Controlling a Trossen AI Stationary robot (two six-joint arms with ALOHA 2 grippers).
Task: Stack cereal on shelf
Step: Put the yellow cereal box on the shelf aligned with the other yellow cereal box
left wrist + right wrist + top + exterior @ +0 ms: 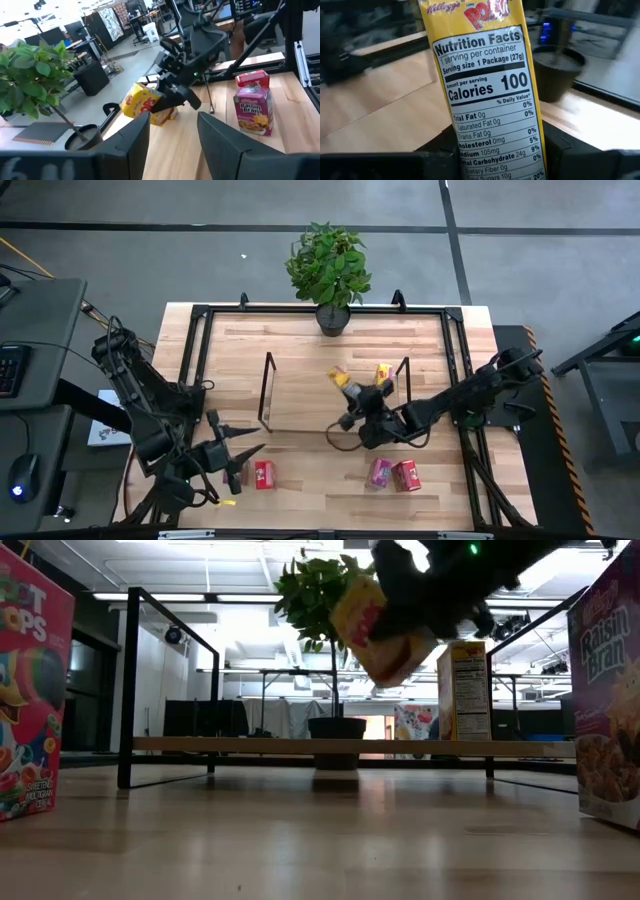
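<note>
My right gripper is shut on a yellow cereal box above the shelf board, between its black end frames. In the low view this box hangs tilted, clear of the board. A second yellow box stands upright on the board near the right frame. One red box stands on the table near my left gripper, which is open and touches nothing. A pink box and a red box stand side by side on the table in front of the shelf. My right gripper pinches the yellow box between its two fingers, one on each broad face, near one end. The narrow nutrition-facts side faces the wrist camera. The fingers come slanting from the table's near right. The box is lifted clear and tilted.
A potted plant stands at the table's far edge behind the shelf. A tall black frame runs around the tabletop's far and side edges. Bare wood lies between the red box and the pink box near the front edge.
</note>
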